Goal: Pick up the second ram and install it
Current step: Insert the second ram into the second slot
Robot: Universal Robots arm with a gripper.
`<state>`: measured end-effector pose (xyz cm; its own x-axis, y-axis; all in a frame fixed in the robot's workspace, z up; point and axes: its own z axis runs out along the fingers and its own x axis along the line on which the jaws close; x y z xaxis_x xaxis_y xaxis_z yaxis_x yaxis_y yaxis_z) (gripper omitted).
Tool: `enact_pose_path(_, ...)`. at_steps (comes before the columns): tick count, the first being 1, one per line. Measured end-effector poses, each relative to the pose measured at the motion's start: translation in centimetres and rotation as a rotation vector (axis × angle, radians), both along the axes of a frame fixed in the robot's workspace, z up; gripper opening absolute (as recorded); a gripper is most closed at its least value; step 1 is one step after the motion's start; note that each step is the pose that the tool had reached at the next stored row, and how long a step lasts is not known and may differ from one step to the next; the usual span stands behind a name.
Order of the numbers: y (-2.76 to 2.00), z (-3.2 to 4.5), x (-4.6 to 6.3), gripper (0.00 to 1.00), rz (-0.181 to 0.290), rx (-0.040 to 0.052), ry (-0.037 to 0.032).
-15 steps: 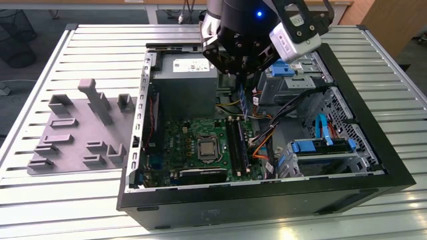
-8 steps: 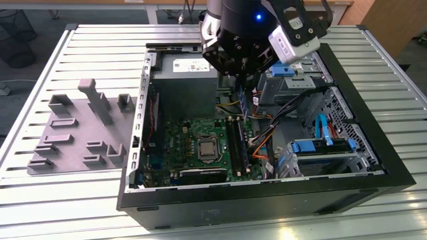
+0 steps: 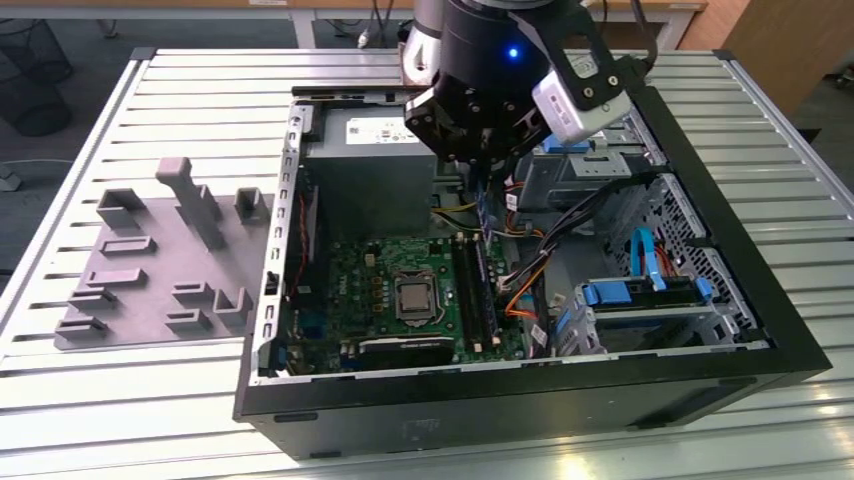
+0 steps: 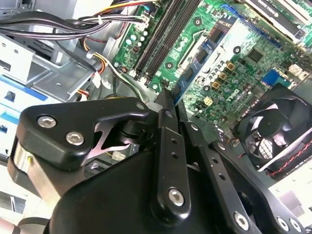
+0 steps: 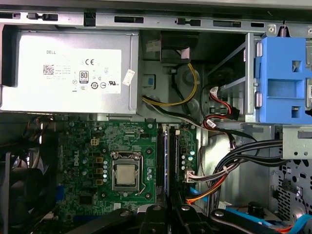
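**Ram stick held edge-on over the memory slots**

The second ram (image 5: 166, 161) appears in the first wrist view as a thin blue-green edge running out from the fingertips, lined up with the long black memory slots (image 5: 160, 151) and lying between two of them. In the exterior view it is a narrow dark strip (image 3: 483, 200) hanging just under the gripper (image 3: 483, 165), above the far end of the slots (image 3: 474, 290). Whether its lower edge touches a slot cannot be told.

The gripper's jaws are drawn in close on the stick, with only a sliver between the two black fingers (image 4: 163, 146) where they meet in the second wrist view — they pinch it by its faces. The gripper (image 5: 168, 217) points down into the open computer case (image 3: 534, 390).

Around the slots lies the green motherboard (image 5: 83, 161), with the square metal processor socket (image 5: 126, 175) just beside them, towards the exterior view's left. On the far side of the board sits the grey power supply (image 5: 68, 73). A bundle of black, red, orange and yellow cables (image 5: 234, 161) runs past the slots on the exterior view's right, near a blue drive bracket (image 5: 282, 83). A black cooling fan (image 4: 273, 126) sits at the board's edge in the second wrist view.

The case rests on a slatted metal table (image 3: 200, 80) — and to the exterior view's left of it lies a grey plastic fixture (image 3: 147, 270) of upright blocks.
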<state>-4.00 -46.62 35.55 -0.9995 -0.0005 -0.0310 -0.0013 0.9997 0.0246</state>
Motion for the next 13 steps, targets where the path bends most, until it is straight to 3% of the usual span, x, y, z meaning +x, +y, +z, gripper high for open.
enact_pose_path(9, 0.0, -0.8, 0.0, 0.14, 0.0, 0.0, 0.0)
enact_pose_path(13, 0.0, -0.6, 0.0, 0.14, 0.0, 0.0001, -0.0001)
